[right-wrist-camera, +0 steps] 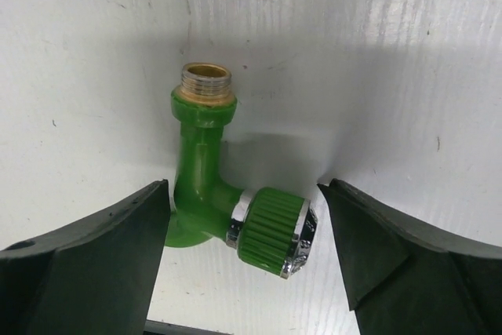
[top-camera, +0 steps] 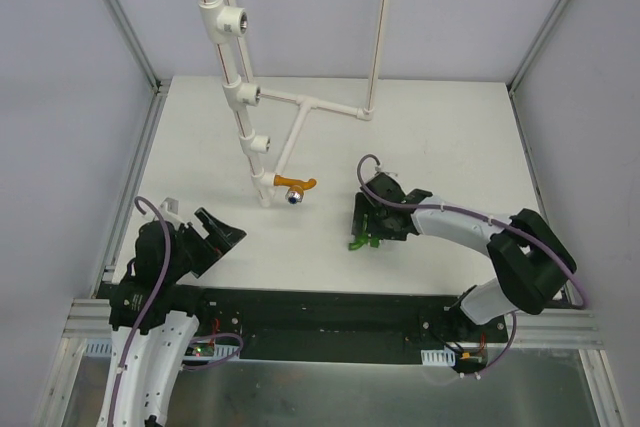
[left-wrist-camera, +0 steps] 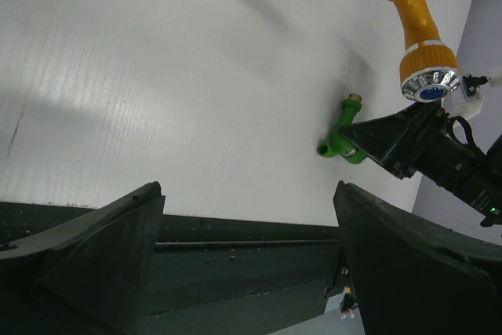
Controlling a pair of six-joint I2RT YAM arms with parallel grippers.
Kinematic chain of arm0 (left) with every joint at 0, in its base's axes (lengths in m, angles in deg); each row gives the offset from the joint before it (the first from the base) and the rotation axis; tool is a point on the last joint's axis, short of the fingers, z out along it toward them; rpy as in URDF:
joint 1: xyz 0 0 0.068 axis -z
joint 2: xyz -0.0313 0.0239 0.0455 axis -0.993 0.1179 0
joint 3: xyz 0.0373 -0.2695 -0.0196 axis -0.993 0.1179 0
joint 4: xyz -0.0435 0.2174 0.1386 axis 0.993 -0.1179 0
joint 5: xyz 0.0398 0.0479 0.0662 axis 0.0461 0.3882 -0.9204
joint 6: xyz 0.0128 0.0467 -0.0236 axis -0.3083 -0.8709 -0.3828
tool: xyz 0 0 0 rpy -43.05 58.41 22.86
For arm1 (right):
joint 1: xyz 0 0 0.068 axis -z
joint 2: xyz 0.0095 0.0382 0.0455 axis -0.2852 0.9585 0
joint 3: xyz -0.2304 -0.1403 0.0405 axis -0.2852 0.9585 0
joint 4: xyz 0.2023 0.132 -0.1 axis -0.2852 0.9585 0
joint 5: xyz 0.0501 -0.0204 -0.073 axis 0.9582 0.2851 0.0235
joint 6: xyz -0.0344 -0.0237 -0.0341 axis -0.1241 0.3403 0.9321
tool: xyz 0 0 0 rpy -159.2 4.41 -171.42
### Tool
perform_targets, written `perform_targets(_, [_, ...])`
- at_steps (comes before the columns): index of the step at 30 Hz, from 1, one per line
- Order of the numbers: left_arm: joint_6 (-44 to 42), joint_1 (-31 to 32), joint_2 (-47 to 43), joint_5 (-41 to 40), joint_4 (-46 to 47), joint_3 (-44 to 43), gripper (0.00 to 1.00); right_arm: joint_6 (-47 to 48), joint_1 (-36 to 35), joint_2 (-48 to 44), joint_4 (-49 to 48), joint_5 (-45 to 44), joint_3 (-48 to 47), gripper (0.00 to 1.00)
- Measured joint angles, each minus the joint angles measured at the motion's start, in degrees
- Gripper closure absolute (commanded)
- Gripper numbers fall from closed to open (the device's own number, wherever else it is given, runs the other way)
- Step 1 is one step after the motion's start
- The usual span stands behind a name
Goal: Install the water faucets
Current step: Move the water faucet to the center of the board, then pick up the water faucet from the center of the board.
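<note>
The green faucet (right-wrist-camera: 208, 178) lies on the white table with its brass thread pointing away and its ribbed knob (right-wrist-camera: 274, 229) to the right. My right gripper (right-wrist-camera: 243, 225) is open and straddles it, with a gap at the knob side. In the top view only a bit of the green faucet (top-camera: 358, 242) shows below the right gripper (top-camera: 364, 230). The orange faucet (top-camera: 293, 185) sits in the lowest tee of the white pipe stand; its silver end (left-wrist-camera: 428, 84) shows in the left wrist view. My left gripper (top-camera: 217, 237) is open and empty at the near left.
The white pipe stand (top-camera: 245, 97) rises at the back left, with open tee fittings (top-camera: 228, 19) higher up and a side branch (top-camera: 330, 107) running right. A black base rail (top-camera: 320, 312) runs along the table's near edge. Metal frame posts border the sides.
</note>
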Motion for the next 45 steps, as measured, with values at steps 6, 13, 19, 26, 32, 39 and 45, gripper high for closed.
perform_targets(6, [-0.3,0.0,2.3,0.4,0.3,0.0,0.08,-1.1,0.0,-3.5,-0.2,-0.1,2.5,0.06])
perform_targets(13, [-0.6,0.6,8.2,-1.4,6.6,1.2,0.09,-2.5,0.0,-6.7,-0.2,-0.9,2.7,0.05])
perform_targets(19, [0.0,14.1,13.5,-13.2,14.1,3.9,0.09,-3.7,0.0,-8.1,-0.2,-1.9,3.4,0.04])
perform_targets(26, [6.5,45.3,17.3,-36.4,18.8,6.5,0.08,-4.5,0.0,-10.5,0.7,-2.8,4.1,0.04])
perform_targets(32, [15.6,63.4,26.7,-52.6,20.2,7.3,0.05,-6.1,-0.1,-13.5,1.2,-2.8,4.2,0.04])
perform_targets(39, [24.6,71.3,37.8,-59.5,20.7,7.3,0.01,-9.9,-3.0,-12.5,5.7,-6.4,3.8,0.08])
perform_targets(45, [25.7,71.3,31.3,-62.5,21.1,7.7,0.01,-12.0,-5.7,-9.7,6.5,-8.6,3.5,0.15])
